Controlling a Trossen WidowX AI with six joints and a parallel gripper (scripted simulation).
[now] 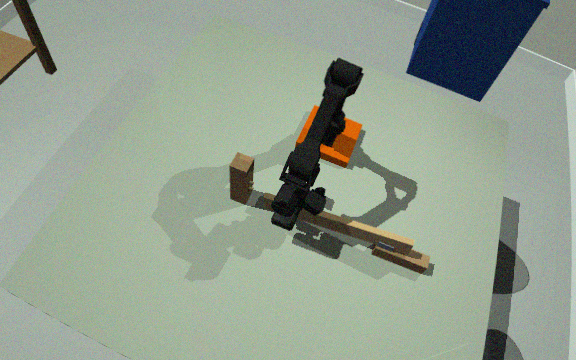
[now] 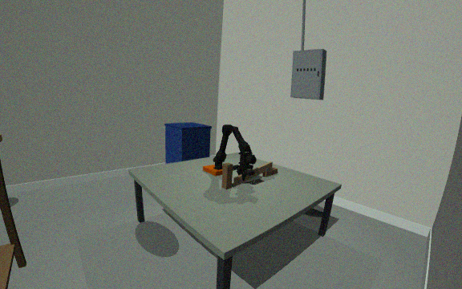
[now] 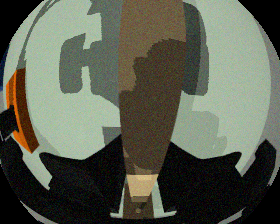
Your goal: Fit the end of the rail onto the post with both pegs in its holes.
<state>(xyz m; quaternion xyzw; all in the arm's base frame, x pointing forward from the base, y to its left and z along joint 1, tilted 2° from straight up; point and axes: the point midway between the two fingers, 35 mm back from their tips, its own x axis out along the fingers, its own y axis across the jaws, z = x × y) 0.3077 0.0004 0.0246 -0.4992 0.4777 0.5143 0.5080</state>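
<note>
On the worktop point(image 1: 118, 240), bed rail point(image 1: 363, 231) lies slanted: far end on footboard block point(image 1: 402, 260), near end low beside post point(image 1: 241, 177), not mated. Arm on orange base point(image 1: 350, 140). Gripper point(image 1: 288, 216) straddles the rail near the post, fingers pinching it.

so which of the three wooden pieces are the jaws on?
The long rail, gripped near its end by the post. The gripper straddles it. The post stands apart to the left; the footboard block lies at the rail's far end.
</note>
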